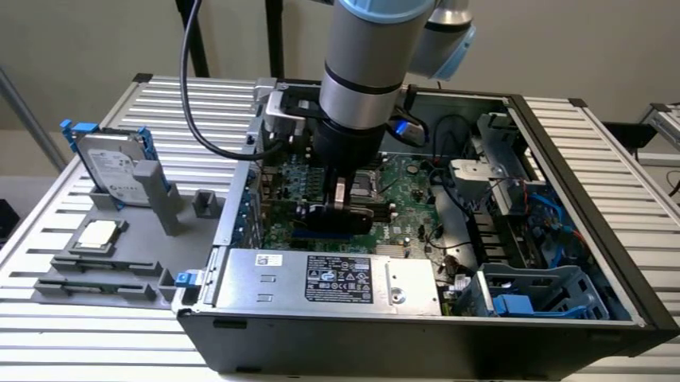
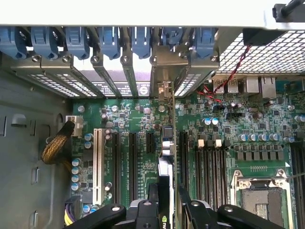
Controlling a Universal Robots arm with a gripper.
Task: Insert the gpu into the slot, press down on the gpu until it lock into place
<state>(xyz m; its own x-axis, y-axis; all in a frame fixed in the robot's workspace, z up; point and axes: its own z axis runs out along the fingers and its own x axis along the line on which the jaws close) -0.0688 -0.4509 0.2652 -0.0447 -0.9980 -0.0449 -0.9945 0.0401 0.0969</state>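
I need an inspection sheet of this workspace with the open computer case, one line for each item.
surface: slatted metal table, open computer case on it
job's things: gpu upright at the blue slot; whether locked, cannot tell
clutter: hard drive and processor chip on grey fixture
grippers: gripper closed on gpu, fingers either side of it
cables: black cable from arm; red wires in case
surroundings: beige wall
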